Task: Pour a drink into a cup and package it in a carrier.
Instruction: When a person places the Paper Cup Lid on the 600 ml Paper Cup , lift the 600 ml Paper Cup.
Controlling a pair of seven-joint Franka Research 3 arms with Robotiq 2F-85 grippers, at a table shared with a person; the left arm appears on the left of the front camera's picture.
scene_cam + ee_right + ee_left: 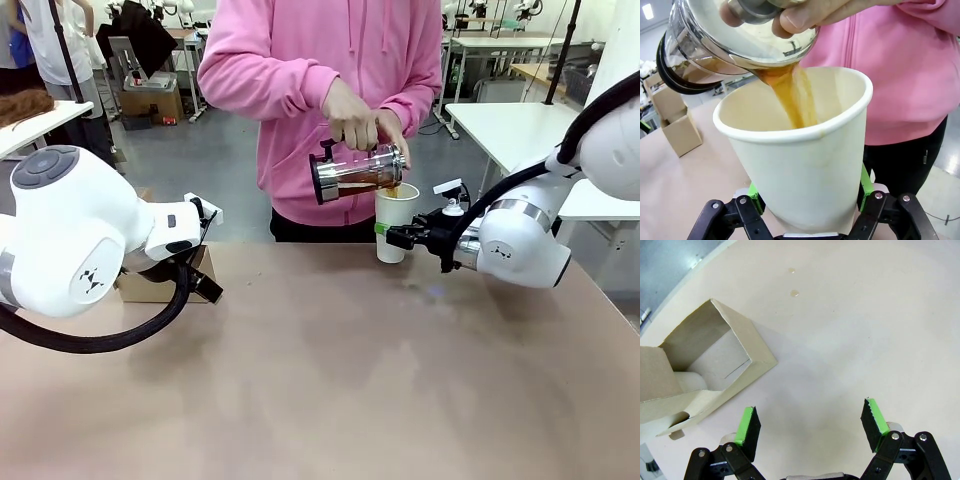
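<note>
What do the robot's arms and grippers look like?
The left arm and right arm are rounded, glossy white, each trailing a thick black cable; the left carries a small black logo. The left gripper and right gripper are black with bright green pads.

Below the hand (352, 118), a plain white cup (400, 205) — amber-brown drink (792, 97) inside. Pink hoodie (330, 60) behind the hand. Plain brown carrier (700, 365), pale tan table (330, 380) — green pads (747, 421) on the black left gripper (810, 407).
</note>
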